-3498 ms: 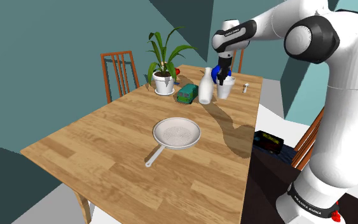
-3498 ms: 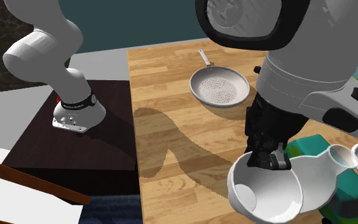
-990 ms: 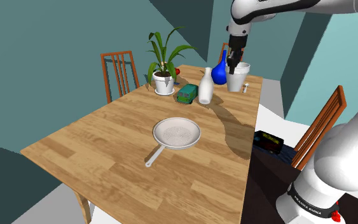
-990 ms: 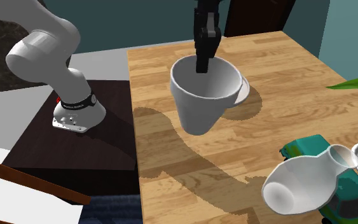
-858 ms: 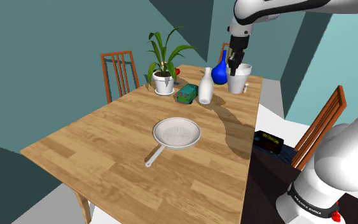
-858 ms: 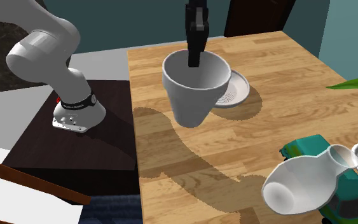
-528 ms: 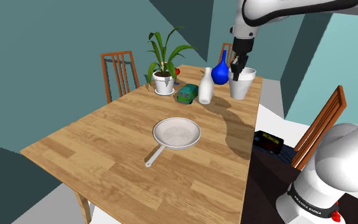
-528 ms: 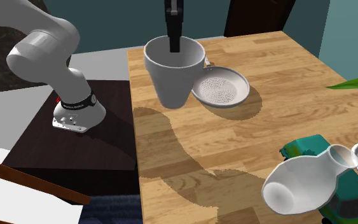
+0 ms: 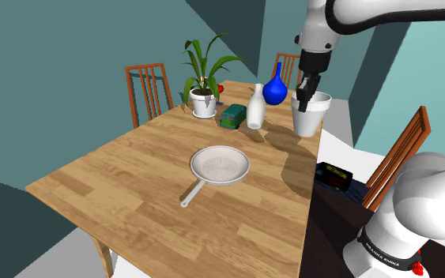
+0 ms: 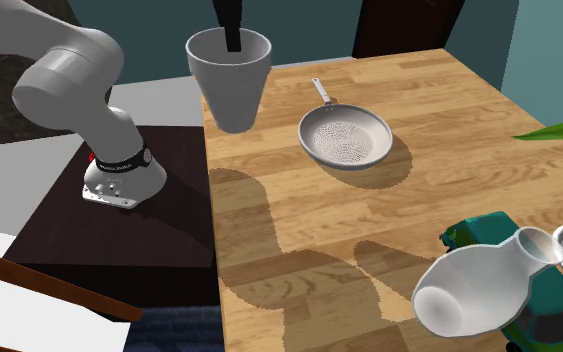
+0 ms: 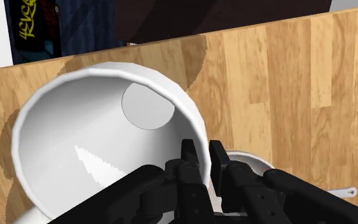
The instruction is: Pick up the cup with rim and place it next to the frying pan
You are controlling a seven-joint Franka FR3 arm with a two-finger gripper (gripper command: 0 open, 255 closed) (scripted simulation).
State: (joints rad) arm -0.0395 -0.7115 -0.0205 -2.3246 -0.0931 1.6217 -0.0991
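While the gripper pinches the wall of the white cup between its two black fingers, one inside the rim and one outside, the cup hangs rim up just below it, clear of the wooden table and over the edge nearest the stand. From the shoulder view's left, the far end of the table shows a wooden chair, a leafy plant in a white pot, a green toy van, a white bottle, a blue vase and then the held cup, farthest to that view's right. The grey frying pan lies near the middle of the table, well apart from the cup, with bare wood and the arm's shadow between them. A second chair stands at that view's right, beside the stand
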